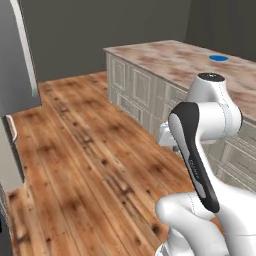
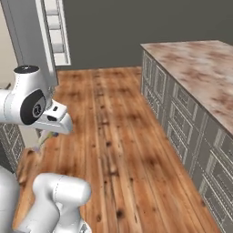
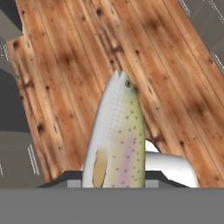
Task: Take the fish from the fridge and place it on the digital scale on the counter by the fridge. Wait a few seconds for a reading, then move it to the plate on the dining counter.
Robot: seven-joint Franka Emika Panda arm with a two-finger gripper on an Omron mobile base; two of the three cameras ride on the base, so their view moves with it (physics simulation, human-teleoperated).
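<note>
Spanning the room, wooden floor (image 1: 90, 150); dining counter (image 1: 170, 60) beside

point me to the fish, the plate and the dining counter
fish (image 3: 117, 140), hand view, mid-body of its speckled side.
plate (image 1: 218, 58), left base view, centre of the blue disc.
dining counter (image 2: 200, 68), right base view, bare marbled top.

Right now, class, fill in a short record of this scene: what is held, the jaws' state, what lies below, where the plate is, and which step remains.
held: fish, head pointing away from the hand
jaws: shut on the fish
below: wooden floor
plate: blue, on the dining counter, nothing on it
fridge: door open, white shelves showing
remaining: fish not yet on the plate
</note>
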